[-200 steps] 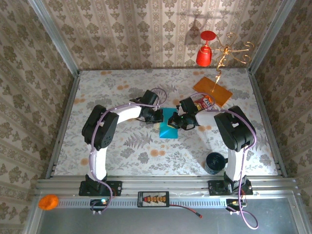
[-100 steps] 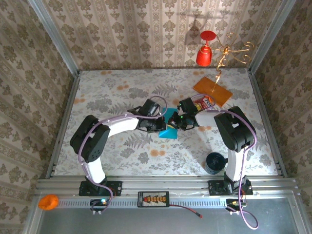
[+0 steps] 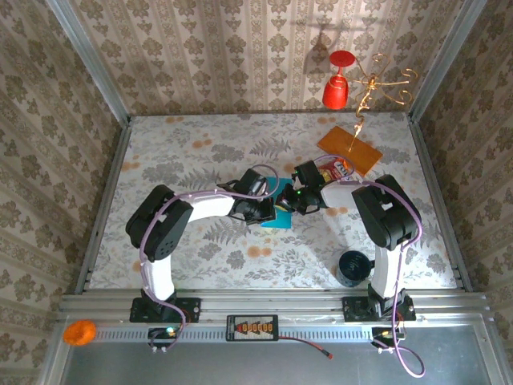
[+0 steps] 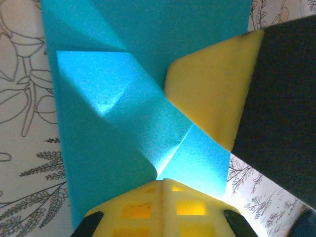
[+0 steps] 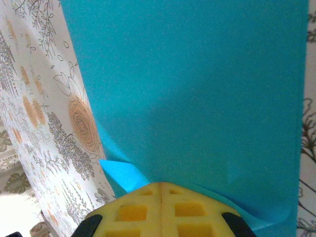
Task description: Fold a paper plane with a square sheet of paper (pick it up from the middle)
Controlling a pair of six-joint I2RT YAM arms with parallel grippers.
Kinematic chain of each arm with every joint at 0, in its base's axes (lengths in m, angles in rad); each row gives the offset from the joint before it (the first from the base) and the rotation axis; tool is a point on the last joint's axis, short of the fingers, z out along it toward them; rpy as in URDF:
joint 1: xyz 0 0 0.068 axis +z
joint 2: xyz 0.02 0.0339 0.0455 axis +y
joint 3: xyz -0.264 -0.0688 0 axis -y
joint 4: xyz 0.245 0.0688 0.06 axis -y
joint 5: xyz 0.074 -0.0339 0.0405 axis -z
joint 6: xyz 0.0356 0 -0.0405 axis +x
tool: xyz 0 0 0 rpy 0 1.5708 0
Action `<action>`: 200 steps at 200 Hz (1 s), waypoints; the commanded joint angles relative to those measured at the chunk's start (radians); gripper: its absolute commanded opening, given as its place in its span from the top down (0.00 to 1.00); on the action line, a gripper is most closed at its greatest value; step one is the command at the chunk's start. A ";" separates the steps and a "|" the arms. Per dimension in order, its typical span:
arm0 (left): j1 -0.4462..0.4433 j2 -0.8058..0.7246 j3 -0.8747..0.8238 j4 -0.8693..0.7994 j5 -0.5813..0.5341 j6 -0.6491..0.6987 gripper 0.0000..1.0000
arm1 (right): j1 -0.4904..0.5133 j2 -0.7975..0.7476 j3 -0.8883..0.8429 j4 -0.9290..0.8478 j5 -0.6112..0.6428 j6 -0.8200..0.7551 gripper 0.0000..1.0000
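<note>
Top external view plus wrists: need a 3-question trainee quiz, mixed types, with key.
1. True or false: the left gripper stands wide open.
2. Which lies farthest back on the table? A) orange card B) square sheet of paper C) dark round object
3. Fill in: in the left wrist view, a flap of the sheet is ____ over, not lying flat.
Key: 1 false, it is shut. 2 A. 3 folded.
</note>
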 commanded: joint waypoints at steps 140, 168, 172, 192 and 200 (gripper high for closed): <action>0.025 0.034 0.043 -0.007 0.018 0.011 1.00 | -0.008 0.070 -0.052 -0.156 0.125 0.008 0.97; 0.029 0.034 0.027 -0.011 0.021 0.013 1.00 | -0.008 0.075 -0.053 -0.162 0.127 0.008 0.97; 0.028 0.034 0.026 -0.013 0.021 0.014 1.00 | -0.009 0.076 -0.053 -0.164 0.126 0.009 0.97; 0.029 0.033 0.021 -0.023 0.023 0.020 1.00 | -0.009 0.079 -0.051 -0.170 0.129 0.009 0.97; 0.031 0.033 0.018 -0.029 0.023 0.022 1.00 | -0.009 0.080 -0.050 -0.171 0.129 0.008 0.97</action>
